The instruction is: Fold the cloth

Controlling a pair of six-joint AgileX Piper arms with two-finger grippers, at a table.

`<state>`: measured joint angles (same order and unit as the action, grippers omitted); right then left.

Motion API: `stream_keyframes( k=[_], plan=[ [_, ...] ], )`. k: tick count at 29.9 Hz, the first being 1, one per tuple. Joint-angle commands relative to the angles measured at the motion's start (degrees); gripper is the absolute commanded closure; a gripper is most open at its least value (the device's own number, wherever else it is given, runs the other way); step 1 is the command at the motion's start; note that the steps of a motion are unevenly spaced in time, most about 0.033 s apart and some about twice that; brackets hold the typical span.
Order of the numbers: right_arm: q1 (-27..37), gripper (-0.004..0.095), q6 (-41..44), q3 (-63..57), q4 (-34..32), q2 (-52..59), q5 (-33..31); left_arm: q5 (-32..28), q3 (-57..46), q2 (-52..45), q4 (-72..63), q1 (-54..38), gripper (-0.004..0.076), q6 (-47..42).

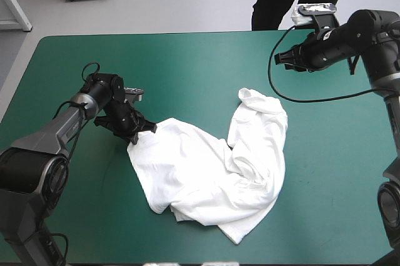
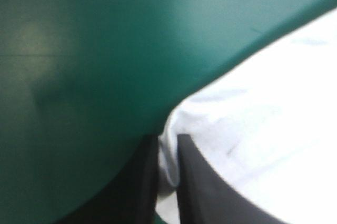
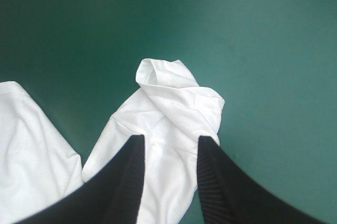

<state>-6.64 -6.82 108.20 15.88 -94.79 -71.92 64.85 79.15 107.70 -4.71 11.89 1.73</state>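
Left side: your left pincer [image 1: 139, 133] is sitting low on the desk [image 1: 187, 66] and gripping the T-shirt [image 1: 206, 178] at its leftmost corner. In the left wrist view its black fingers [image 2: 197, 182] are standing all but together, with a strip of white cloth pinched between them. That view is soft, so it is probably a hem or sleeve corner, but you can't tell which. The rest of the shirt is running away from that pincer toward the right.

Middle: the T-shirt is lying crumpled on the teal-green cover, not spread flat, and by my read nothing is folded yet. It is making a bent band. The wide part is stretching from the held corner diagonally toward the near edge and the right. A narrower arm is then doubling back toward the far edge and ending in a rolled tip.

Right side: your right pincer [image 1: 279, 59] is hanging raised near the far right corner, well apart from the cloth, with its fingers standing apart and holding nothing. In the right wrist view the rolled tip is showing just ahead of the gap between them. The shirt is lying to the pincer's near-left and below it.

What the coming move is turning on: the rolled tip is lying much nearer the right arm than the left, and the left is occupied with its corner. I'd judge you're needing the right pincer down on that tip, so that both can pull the band straight along its long axis before any fold.
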Motion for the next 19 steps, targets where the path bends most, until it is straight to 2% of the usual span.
stream_keyframes(
  k=[1, 4, 10, 15, 19],
  plan=[
    [0.55, 0.0588, 1.31, 1.57, -1.84, 2.09, 1.41, -1.45, -0.01, -0.22, 1.66, 0.14, 0.0733, 0.4],
    [0.55, 0.0538, 1.43, 0.74, -4.89, 2.09, 1.78, -1.35, -0.01, -0.22, 1.66, 0.14, 0.0733, 0.88],
    [0.55, 0.0345, 2.0, -0.9, -4.56, -2.54, 1.21, -1.35, -0.01, -0.22, 0.33, 0.14, 0.0733, 1.3],
    [-0.03, 0.0344, 3.76, -0.9, -4.42, -7.87, 0.78, -1.35, -0.01, -0.22, 0.08, 0.14, 0.0733, 1.67],
    [-2.43, 0.0345, 4.48, -0.9, -7.41, -11.22, 0.75, -1.35, -0.01, -0.22, 0.08, 0.14, 0.0733, 2.33]
  ],
)
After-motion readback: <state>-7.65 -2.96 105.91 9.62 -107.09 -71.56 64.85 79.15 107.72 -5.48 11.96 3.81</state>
